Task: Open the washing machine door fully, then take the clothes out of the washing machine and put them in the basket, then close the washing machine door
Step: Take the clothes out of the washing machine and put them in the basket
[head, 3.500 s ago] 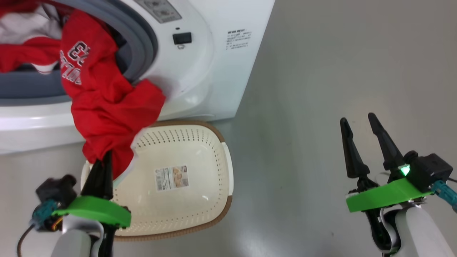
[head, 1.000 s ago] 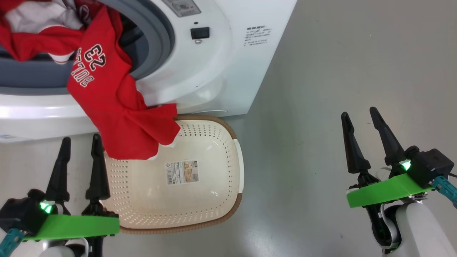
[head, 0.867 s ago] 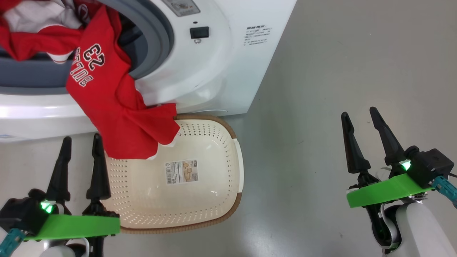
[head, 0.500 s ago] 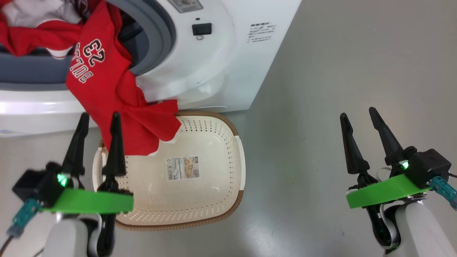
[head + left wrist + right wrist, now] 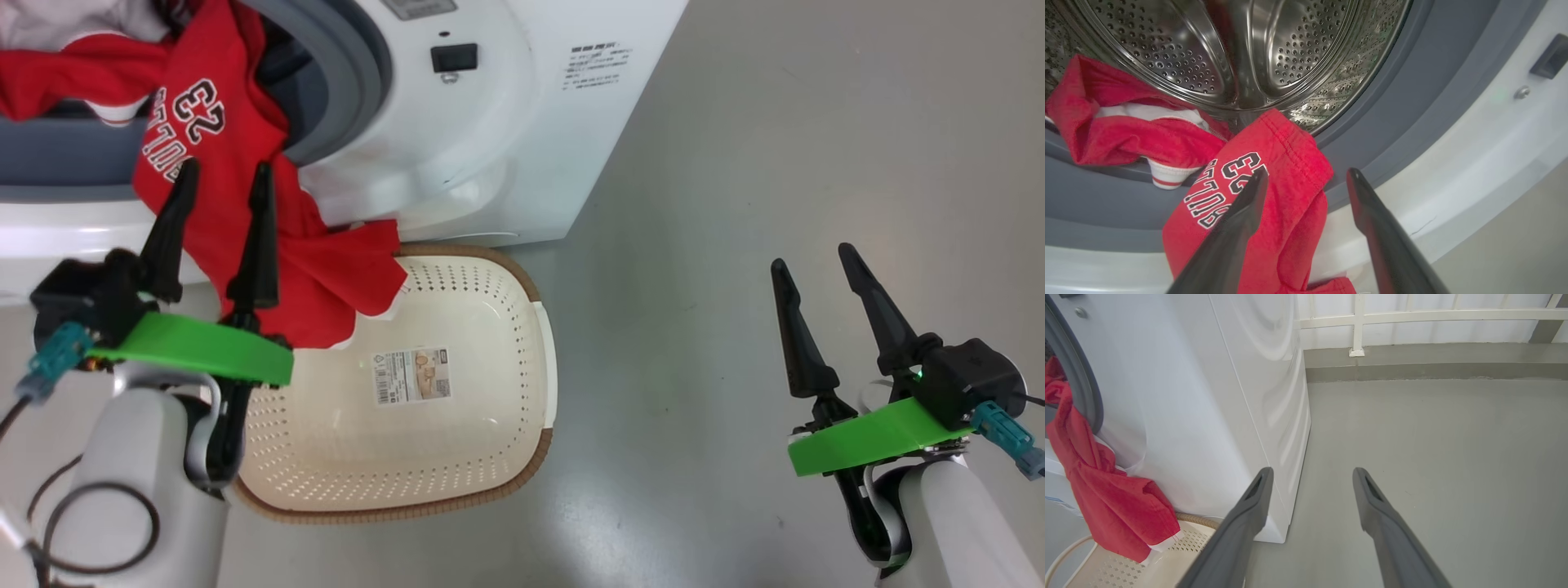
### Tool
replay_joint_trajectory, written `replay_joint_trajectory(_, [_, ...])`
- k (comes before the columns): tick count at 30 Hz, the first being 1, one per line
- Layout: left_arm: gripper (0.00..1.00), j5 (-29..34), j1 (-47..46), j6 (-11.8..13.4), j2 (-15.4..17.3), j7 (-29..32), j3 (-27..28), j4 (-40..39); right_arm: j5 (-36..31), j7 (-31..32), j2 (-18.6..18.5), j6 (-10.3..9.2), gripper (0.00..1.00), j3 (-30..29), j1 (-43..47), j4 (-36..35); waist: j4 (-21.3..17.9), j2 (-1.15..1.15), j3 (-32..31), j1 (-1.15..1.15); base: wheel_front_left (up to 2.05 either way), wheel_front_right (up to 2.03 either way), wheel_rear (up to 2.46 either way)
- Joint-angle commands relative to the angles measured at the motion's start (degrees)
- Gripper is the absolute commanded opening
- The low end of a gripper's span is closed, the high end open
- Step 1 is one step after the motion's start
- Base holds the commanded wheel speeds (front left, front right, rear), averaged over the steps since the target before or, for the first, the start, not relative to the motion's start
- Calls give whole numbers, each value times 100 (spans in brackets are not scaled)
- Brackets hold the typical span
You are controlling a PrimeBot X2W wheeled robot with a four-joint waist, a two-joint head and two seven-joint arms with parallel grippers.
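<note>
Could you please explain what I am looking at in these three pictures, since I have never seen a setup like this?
This is a wheeled robot with two arms, each ending in a two-fingered pincer. The large picture comes from a camera on its head, looking down; the other two come from cameras on its wrists, looking along each pincer's dark fingers.

In front of it stands a white washing machine with its steel drum exposed. A red garment with white lettering hangs out of the opening, its lower end draped over the rim into a cream basket on the grey floor.

The left pincer is open, raised in front of the hanging garment, holding nothing. The right pincer is also open and empty, off to the side above bare floor.
</note>
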Motion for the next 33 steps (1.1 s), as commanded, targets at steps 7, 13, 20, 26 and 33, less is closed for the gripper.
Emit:
replay_joint_trajectory(7, [100, -106, -588, 9, 430, -27, -82, 792, -33, -36, -1, 2, 100, 153, -68, -127, -85, 0, 84, 0, 0, 0, 0])
replay_joint_trajectory(13, [100, -151, -971, 9, 554, -27, -215, 1398, -7, -36, -1, 2, 100, 183, -88, -142, -142, 0, 116, 0, 0, 0, 0])
replay_joint_trajectory(20, [100, -262, -1393, 9, 617, -27, -422, 1859, 20, -36, -1, 2, 100, 212, -106, -149, -187, 0, 135, 0, 0, 0, 0])
replay_joint_trajectory(26, [100, -327, -1713, 9, 625, -27, -574, 2095, 46, -36, -1, 2, 100, 274, -116, -158, -246, 0, 139, 0, 0, 0, 0])
replay_joint_trajectory(33, [100, -343, -1983, 9, 635, -27, -654, 2356, 66, -36, -1, 2, 100, 314, -143, -162, -318, 0, 162, 0, 0, 0, 0])
